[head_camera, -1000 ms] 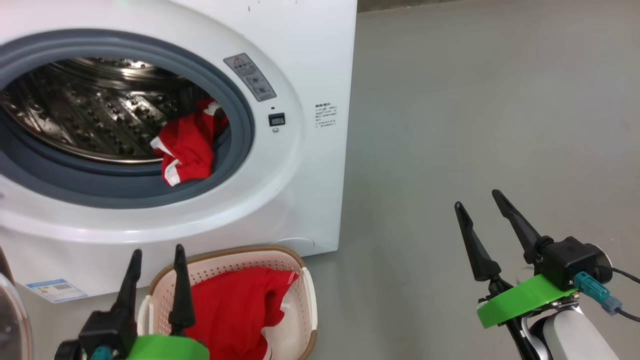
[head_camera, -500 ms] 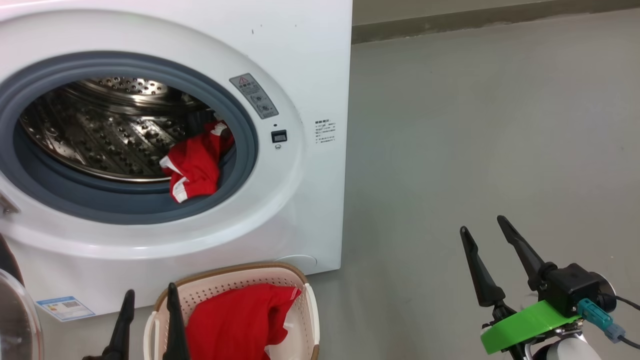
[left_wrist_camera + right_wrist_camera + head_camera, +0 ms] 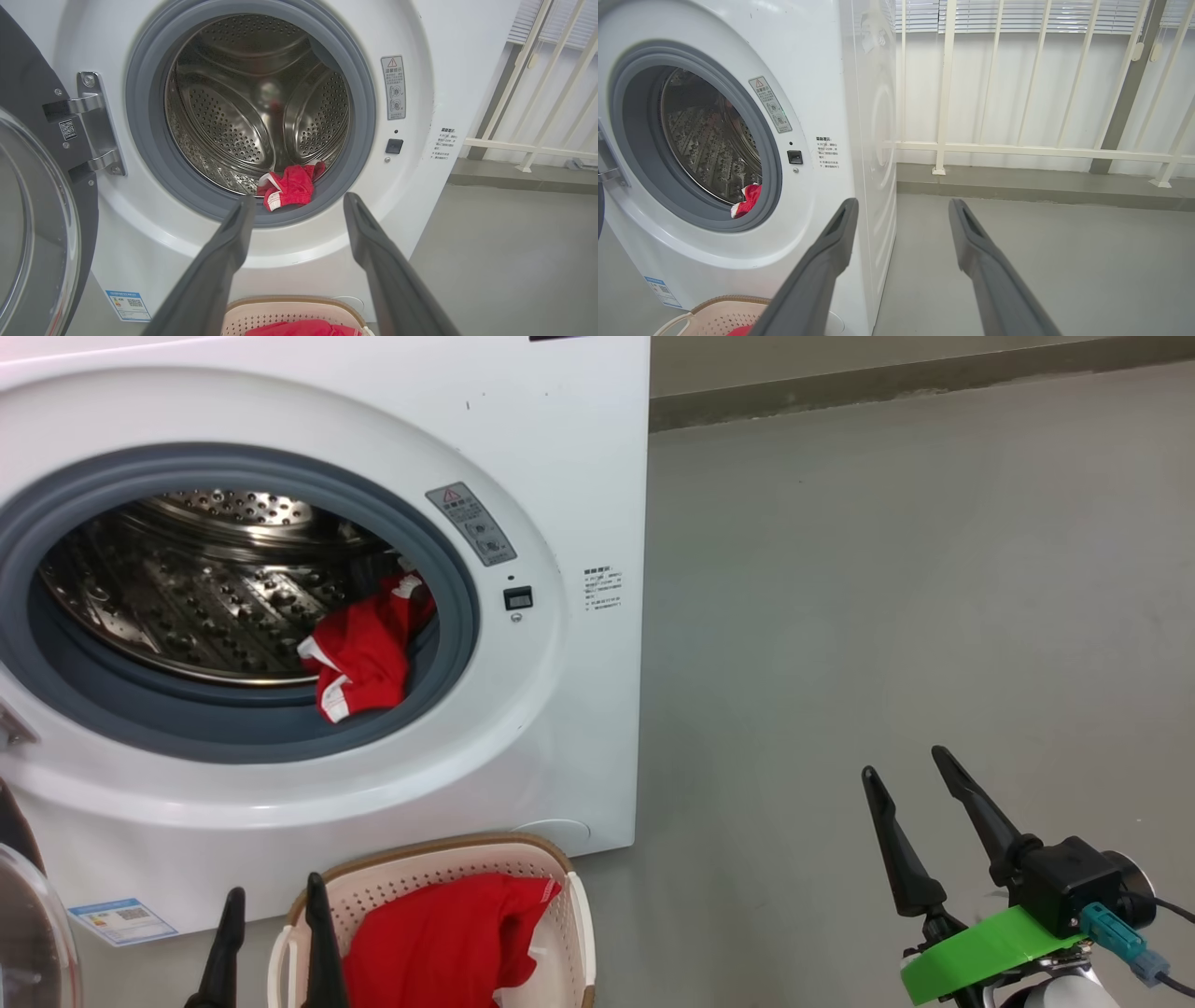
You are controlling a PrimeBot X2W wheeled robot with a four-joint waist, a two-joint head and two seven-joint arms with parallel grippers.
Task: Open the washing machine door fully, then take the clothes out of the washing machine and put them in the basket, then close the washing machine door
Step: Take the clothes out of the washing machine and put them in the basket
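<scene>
The white washing machine [image 3: 579, 476] stands with its door [image 3: 32, 224] swung wide to the left; the glass edge of the door [image 3: 28, 933] shows at the lower left of the head view. Red clothes [image 3: 364, 653] with white trim lie at the drum's front right, over the grey gasket [image 3: 289, 186] [image 3: 746, 199]. The cream basket [image 3: 551, 859] sits on the floor under the opening and holds another red garment [image 3: 439, 943]. My left gripper [image 3: 273, 887] [image 3: 300, 197] is open and empty by the basket's left rim. My right gripper [image 3: 904, 761] [image 3: 902, 201] is open over bare floor to the right.
Grey floor [image 3: 887, 569] stretches to the right of the machine. A low kerb [image 3: 1017, 186] and a white railing [image 3: 943, 93] run behind it. A blue label sticker [image 3: 121, 919] marks the machine's lower left front.
The camera has tilted up, so the whole picture slid down. My left gripper has sunk further toward the bottom edge than the basket did. The clothes have not moved.
</scene>
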